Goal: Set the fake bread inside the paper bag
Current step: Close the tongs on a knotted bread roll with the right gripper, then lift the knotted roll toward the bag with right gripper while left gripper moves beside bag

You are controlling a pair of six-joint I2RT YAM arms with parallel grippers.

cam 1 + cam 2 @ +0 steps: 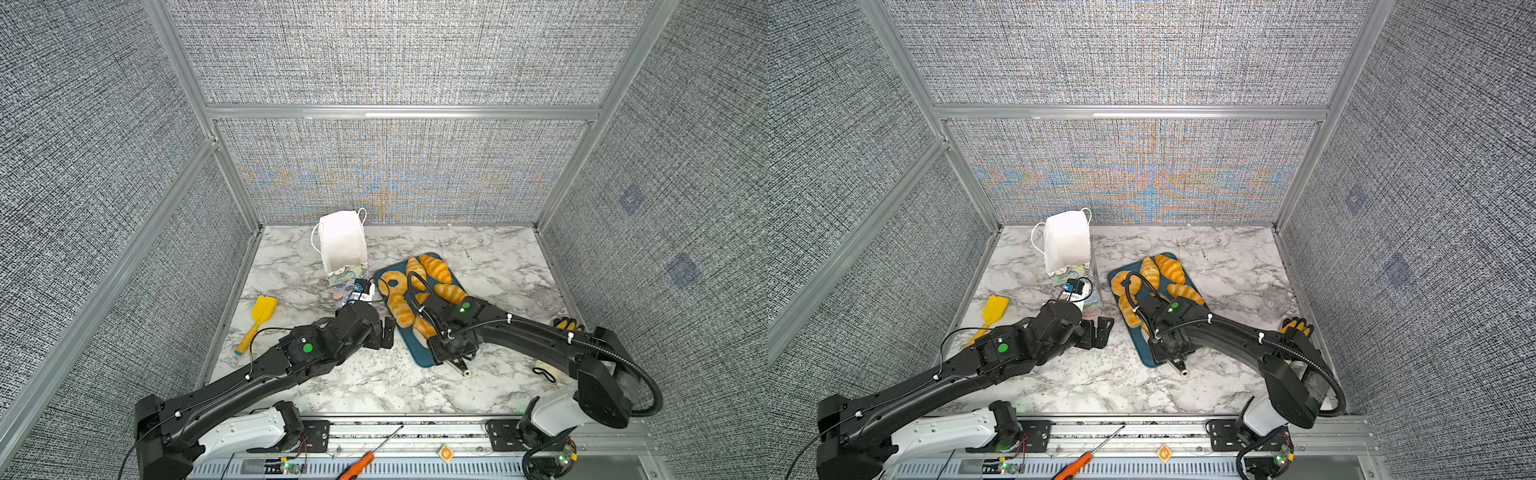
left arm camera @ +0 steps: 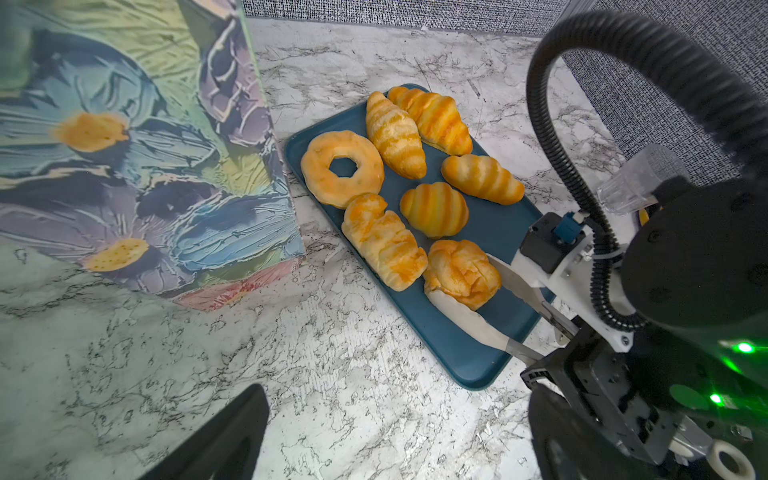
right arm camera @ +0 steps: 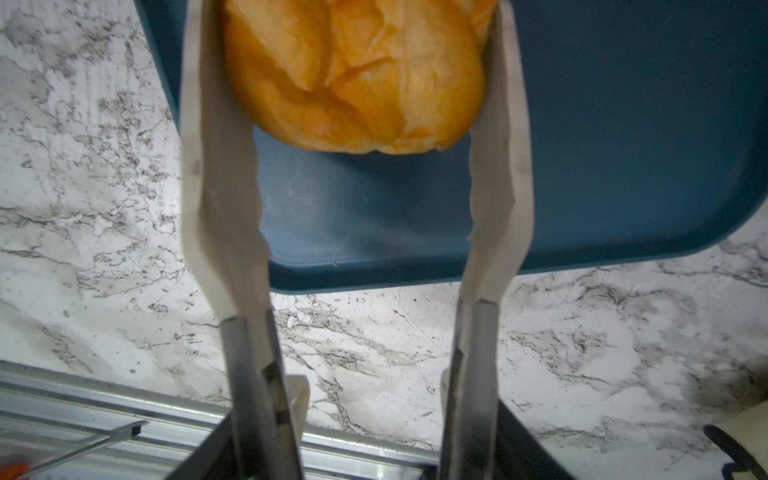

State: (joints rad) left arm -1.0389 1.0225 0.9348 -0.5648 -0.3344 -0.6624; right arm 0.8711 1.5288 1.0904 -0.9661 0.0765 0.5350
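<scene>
Several glossy orange pieces of fake bread [image 1: 419, 291] lie on a blue tray [image 2: 465, 349] right of centre: a ring doughnut [image 2: 341, 172], croissants and rolls. My right gripper [image 3: 361, 436] is shut on a pair of metal tongs [image 3: 220, 187]. The tongs' white tips sit either side of the knotted bun [image 3: 357, 75] at the tray's near end and touch it. The bun rests on the tray. The floral paper bag [image 1: 343, 245] stands upright left of the tray, its white-lined mouth open. My left gripper [image 2: 390, 432] hovers open and empty over the marble between bag and tray.
A yellow toy shovel [image 1: 257, 320] lies at the left edge. A clear cup [image 1: 544, 303] and a yellow-black glove [image 1: 567, 323] sit at the right. An orange screwdriver [image 1: 365, 457] lies on the front rail. Grey walls enclose the table.
</scene>
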